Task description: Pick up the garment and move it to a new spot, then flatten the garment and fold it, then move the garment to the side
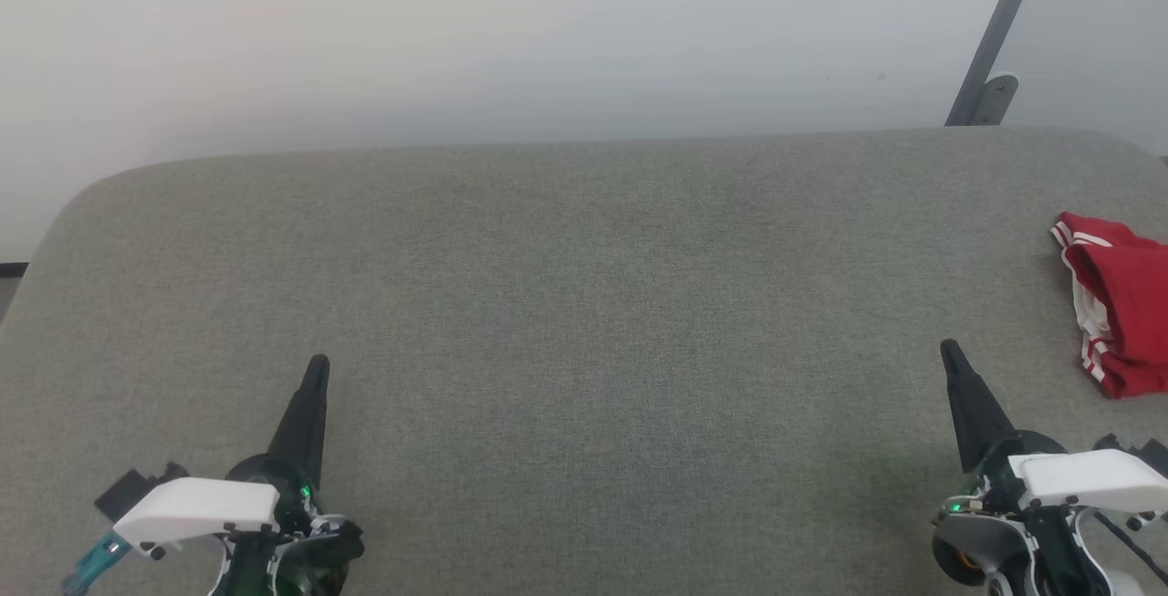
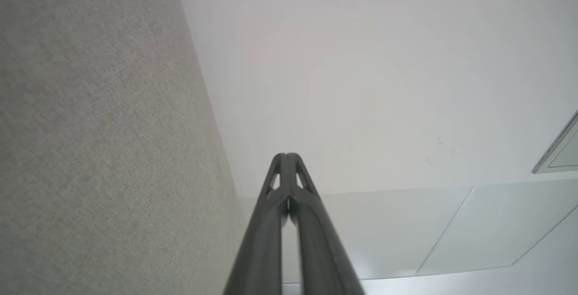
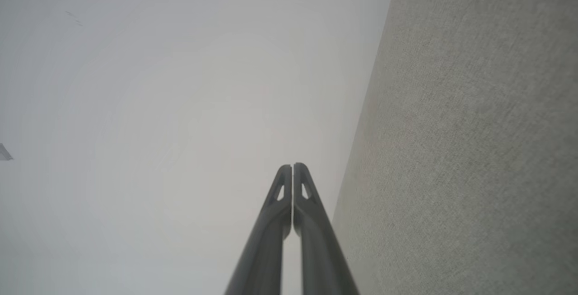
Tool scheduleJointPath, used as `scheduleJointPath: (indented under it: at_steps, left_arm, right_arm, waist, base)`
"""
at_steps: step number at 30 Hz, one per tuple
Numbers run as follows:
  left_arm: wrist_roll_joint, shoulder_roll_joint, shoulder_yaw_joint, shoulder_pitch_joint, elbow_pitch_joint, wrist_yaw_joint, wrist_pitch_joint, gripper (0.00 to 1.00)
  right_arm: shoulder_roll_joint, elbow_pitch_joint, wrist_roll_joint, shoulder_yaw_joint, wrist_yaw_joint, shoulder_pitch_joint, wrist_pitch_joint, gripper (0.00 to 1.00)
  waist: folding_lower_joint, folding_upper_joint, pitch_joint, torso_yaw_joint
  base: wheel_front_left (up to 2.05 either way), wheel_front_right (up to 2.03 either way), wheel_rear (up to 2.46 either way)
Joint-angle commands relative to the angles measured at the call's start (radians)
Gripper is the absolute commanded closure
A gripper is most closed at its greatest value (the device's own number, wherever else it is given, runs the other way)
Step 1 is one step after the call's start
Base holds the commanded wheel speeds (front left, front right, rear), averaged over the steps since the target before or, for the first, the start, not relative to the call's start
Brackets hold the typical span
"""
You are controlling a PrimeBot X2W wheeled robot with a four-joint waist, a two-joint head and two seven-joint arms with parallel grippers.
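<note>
Left claw (image 1: 318, 368) and right claw (image 1: 952, 354) rest pressed together, empty; the shirt (image 1: 1121, 313), seemingly folded, lies set aside at the worktop's (image 1: 584, 258) right edge.

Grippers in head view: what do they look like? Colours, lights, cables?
Both: long dark tapering fingers, white cover, small green light. The left gripper has a teal piece beside it; the right gripper shows a black cable and an orange part. Triangular cut-outs near the fingertips.

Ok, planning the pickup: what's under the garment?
The garment lies bunched on the grey pad; anything beneath its folds is covered, and its right part is cut off.
</note>
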Motion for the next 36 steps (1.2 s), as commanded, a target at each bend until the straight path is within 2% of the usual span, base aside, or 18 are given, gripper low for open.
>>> scheduleJointPath:
  at_steps: [1,36]
  left_arm:
    - [-0.025,-0.004,-0.002,-0.017,0.001,-0.004,0.008,1.0]
    - [-0.034,-0.004,-0.003,-0.019,0.002,-0.005,0.012,1.0]
  right_arm:
    - [0.008,-0.006,0.019,-0.004,0.0,-0.008,0.008,1.0]
    - [0.009,-0.005,0.03,-0.004,0.0,-0.008,0.01,1.0]
  waist:
    - [0.0,0.0,0.0,0.0]
    - [0.0,0.0,-0.001,0.0]
  base:
    - [0.0,0.0,0.0]
    - [0.0,0.0,0.0]
